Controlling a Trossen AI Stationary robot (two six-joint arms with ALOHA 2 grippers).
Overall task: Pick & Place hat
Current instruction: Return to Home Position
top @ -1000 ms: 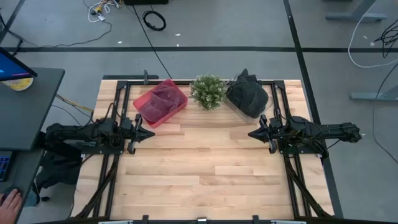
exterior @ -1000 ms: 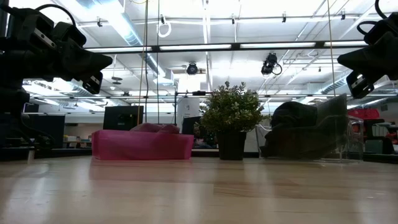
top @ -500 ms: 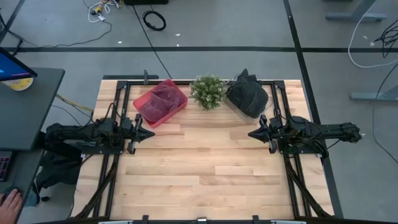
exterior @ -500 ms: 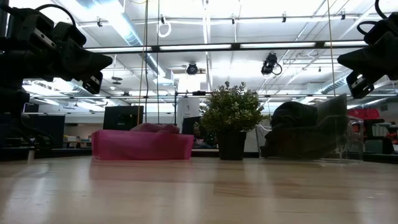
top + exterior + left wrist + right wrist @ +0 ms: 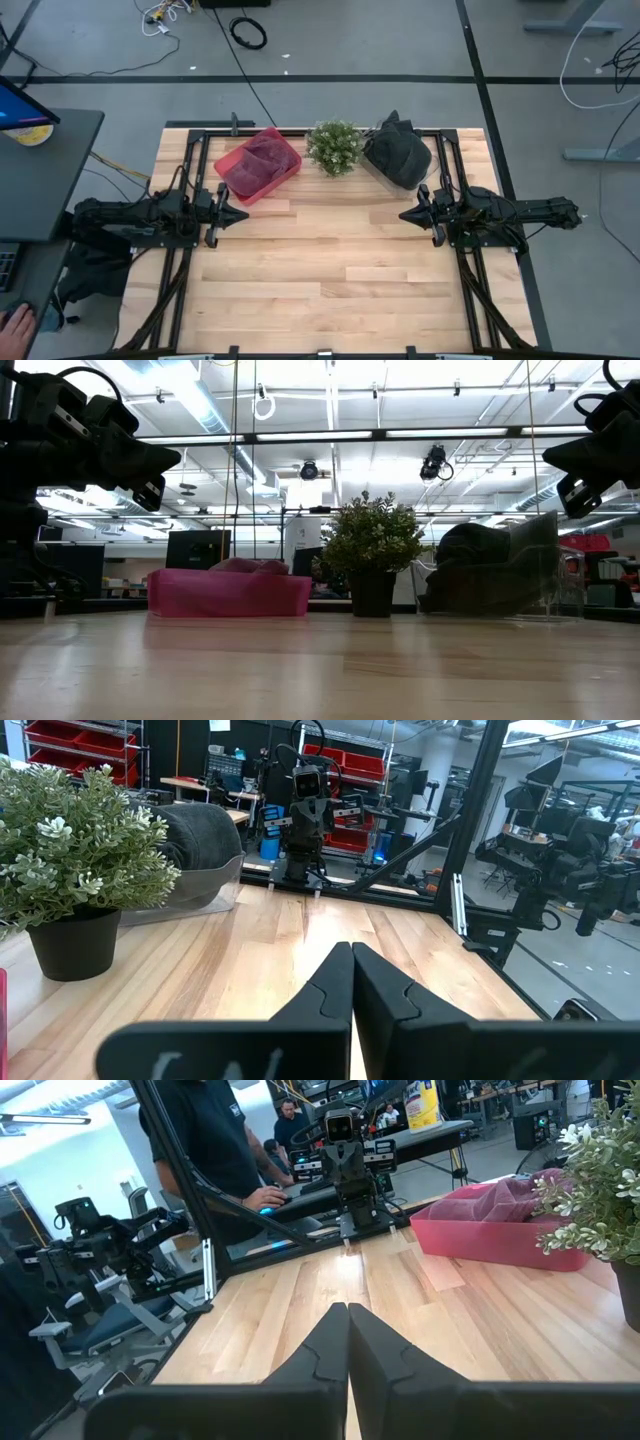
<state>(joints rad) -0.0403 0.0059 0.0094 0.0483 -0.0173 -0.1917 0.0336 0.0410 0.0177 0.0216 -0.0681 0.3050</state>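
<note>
Black cap point(image 5: 398, 157) in clear bin point(image 5: 548, 550), red caps point(image 5: 258, 163) in red bin point(image 5: 230, 595) — left claw point(image 5: 241, 213) & right claw point(image 5: 404, 214) both closed, at opp. desk point(image 5: 330, 270) sides.

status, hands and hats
Left hand shut, empty, parked left. Right hand shut, empty, parked right. Red caps in red bin, black cap in clear bin. Plant between bins.

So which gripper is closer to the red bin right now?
Left. The left gripper sits close beside the red bin, not touching it. The right gripper is across the table, past the potted plant, near the black cap.
</note>
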